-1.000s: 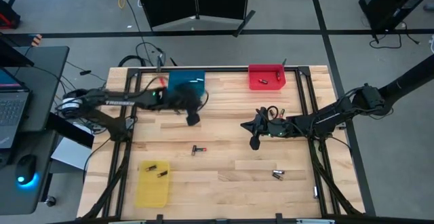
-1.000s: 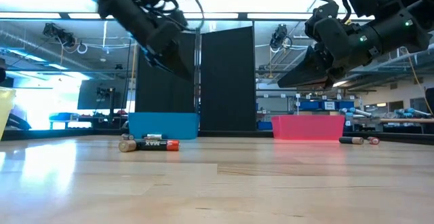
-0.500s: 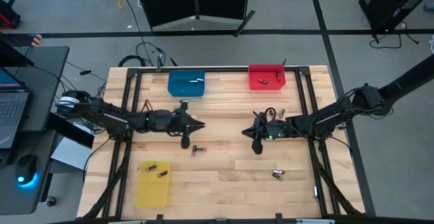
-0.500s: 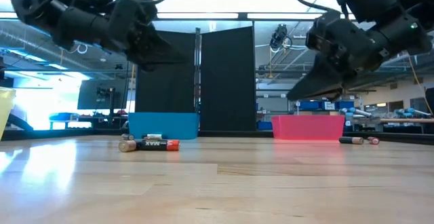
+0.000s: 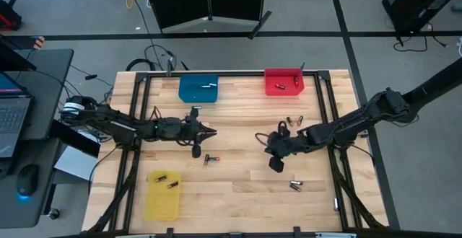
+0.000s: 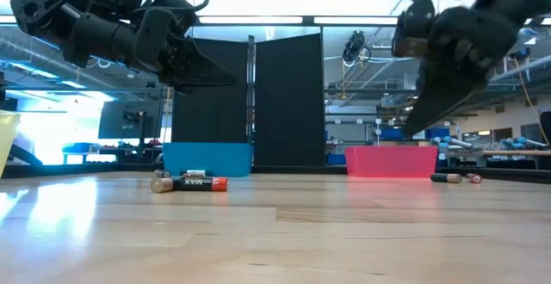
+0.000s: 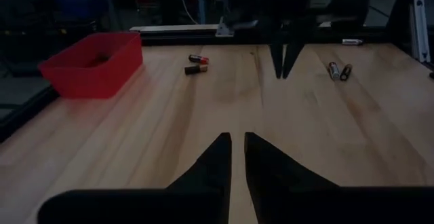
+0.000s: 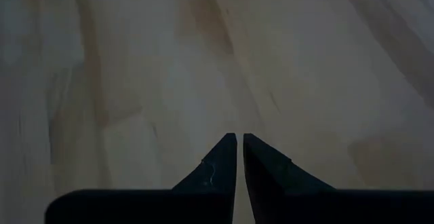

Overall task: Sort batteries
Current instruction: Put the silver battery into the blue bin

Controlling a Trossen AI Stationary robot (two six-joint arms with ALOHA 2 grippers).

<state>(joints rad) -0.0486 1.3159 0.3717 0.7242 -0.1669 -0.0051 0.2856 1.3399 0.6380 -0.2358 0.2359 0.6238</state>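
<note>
Batteries are lying scattered over the wooden table (image 5: 238, 195): one black-and-red cell (image 5: 210, 159) is sitting near the middle, just in front of the left gripper (image 5: 211, 131), a silver pair (image 5: 295, 185) is resting toward the near right side, and two small cells (image 5: 294, 120) are lying in front of the red bin (image 5: 283, 81), which is holding another cell (image 5: 281, 86). A light-coloured cell (image 5: 208, 86) is sitting in the blue bin (image 5: 198, 89) at the far edge, and two more (image 5: 167, 179) are lying in the yellow bin (image 5: 162, 195) at the near left corner. The left gripper is hanging above the table left of centre, pointing toward the right arm, with its fingers (image 7: 215, 157) nearly pressed together and only a thin slit showing between them; nothing is pinched there. The right gripper (image 5: 276, 165) is hanging above the table right of centre, near the silver pair but apart from it, tilting down toward the bare wood, and its fingers (image 8: 221, 155) are likewise almost touching with nothing between them. In the low view, the black-and-red cell (image 6: 198, 183) is lying on its side with another cell beside it, below the left gripper (image 6: 225, 71).
</note>
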